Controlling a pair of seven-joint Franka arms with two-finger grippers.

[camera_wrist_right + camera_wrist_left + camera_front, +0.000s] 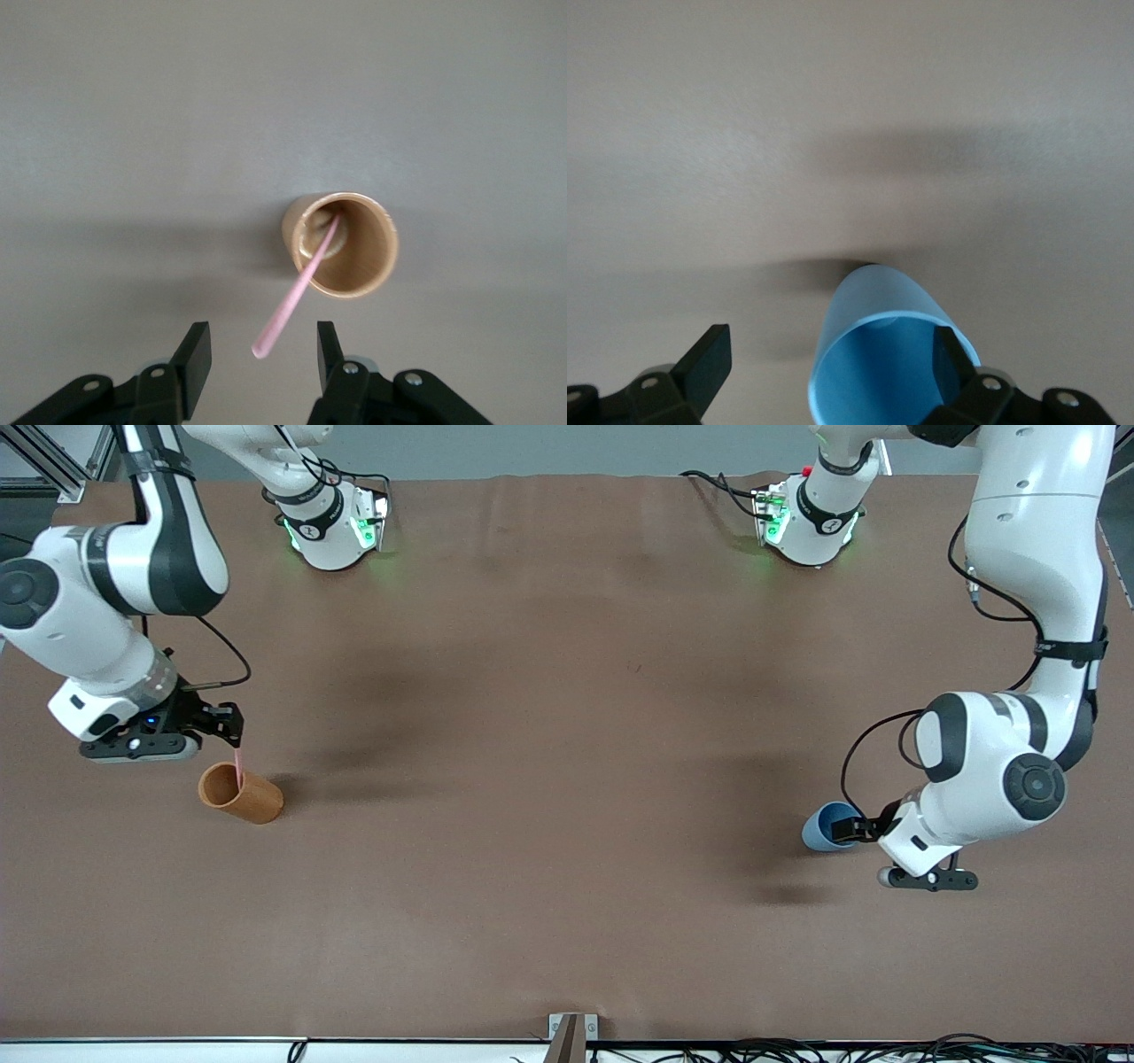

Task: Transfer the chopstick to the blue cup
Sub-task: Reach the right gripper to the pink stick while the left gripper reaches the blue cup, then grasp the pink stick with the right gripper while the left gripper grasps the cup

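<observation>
Standing in an orange-brown cup (pixel 241 794) toward the right arm's end of the desk (pixel 567 779), a thin pink chopstick (pixel 294 294) leans against the rim with its upper end poking out above the cup. The right tool (pixel 264 354) hangs directly over that cup. Its two black fingers (pixel 197 352) sit on either side of the chopstick's free tip, with a clear gap on both sides, so nothing is gripped yet. The jaws look partly closed around the stick, neither wide nor shut.

Well apart, toward the left arm's end of the desk and a little nearer the front camera, stands the small blue cup (pixel 826 825). The left tool (pixel 833 359) is wide open at the blue cup's rim and holds nothing. One finger (pixel 707 359) sits outside the cup; whether the other is inside the rim or just over it cannot be told.

The step in hand appears to be pinching the chopstick. Doing it well probably means keeping the tip centred between the fingers while they close, since the stick is thin and slanted and could slip sideways or roll. A firm hold close to the top, then a straight upward lift, should keep the orange-brown cup from tipping as the stick drags along its rim.
</observation>
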